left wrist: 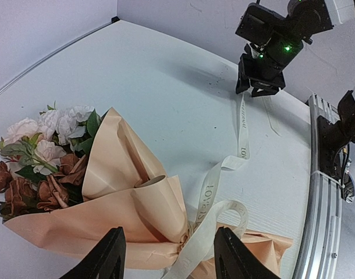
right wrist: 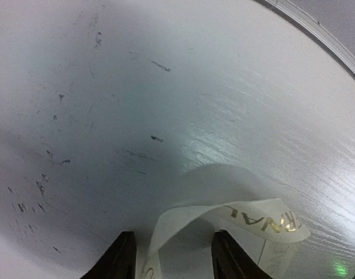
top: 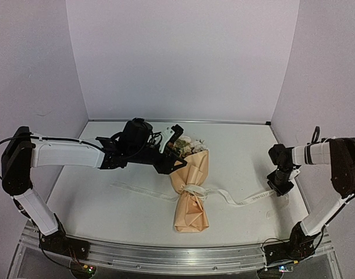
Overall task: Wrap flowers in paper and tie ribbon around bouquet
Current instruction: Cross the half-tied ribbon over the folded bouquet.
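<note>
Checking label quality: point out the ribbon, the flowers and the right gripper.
ribbon (left wrist: 242, 125): left wrist view, flat lettered stretch.
flowers (left wrist: 67, 123): left wrist view, a white head.
right gripper (right wrist: 174, 235): right wrist view, gap between its fingertips.

Matt creased kraft paper (top: 191, 186), sheer cream ribbon (left wrist: 242, 125), scuffed semi-gloss white table (right wrist: 107, 87).

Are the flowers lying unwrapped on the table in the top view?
No, the flowers sit inside the paper cone, with only their heads showing at its wide end.
</note>
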{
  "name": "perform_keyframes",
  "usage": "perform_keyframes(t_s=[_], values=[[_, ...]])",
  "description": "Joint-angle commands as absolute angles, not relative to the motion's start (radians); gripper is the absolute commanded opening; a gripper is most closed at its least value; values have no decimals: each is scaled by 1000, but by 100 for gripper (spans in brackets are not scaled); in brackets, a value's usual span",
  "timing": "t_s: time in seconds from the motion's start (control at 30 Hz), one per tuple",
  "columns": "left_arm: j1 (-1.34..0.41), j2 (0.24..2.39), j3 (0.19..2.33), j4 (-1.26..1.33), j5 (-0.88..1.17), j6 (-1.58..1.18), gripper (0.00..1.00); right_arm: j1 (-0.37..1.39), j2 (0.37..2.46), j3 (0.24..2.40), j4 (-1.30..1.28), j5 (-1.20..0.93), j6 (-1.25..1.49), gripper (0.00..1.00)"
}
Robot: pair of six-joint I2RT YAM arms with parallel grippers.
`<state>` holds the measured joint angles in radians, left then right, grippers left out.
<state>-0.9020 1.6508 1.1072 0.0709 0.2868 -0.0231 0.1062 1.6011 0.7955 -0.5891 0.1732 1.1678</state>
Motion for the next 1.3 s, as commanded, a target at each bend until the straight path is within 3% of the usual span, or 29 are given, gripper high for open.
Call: perform_keyframes(t_s=[0.0, 0.07, 0.3, 0.53, 0.7, 1.27], values=[[-886, 1615, 1119, 118, 312, -27, 54, 102, 1626, 859, -605, 128, 1113, 9], [-877, 1609, 1110, 131, 325, -29, 55, 103, 1625, 903, -610, 86, 1064, 0], [-844, 1587, 1057, 242, 397, 106, 59, 187, 1653, 1167, -605, -174, 874, 0], [-769, 1608, 1012, 486, 538, 295, 63, 388, 1770, 1523, -609, -606, 654, 0], [-752, 1644, 1094, 432, 567, 399, 63, 526, 1773, 1660, -735, -838, 439, 0], [-783, 1723, 1253, 177, 715, 571, 67, 603, 1787, 1760, -982, -999, 216, 0]])
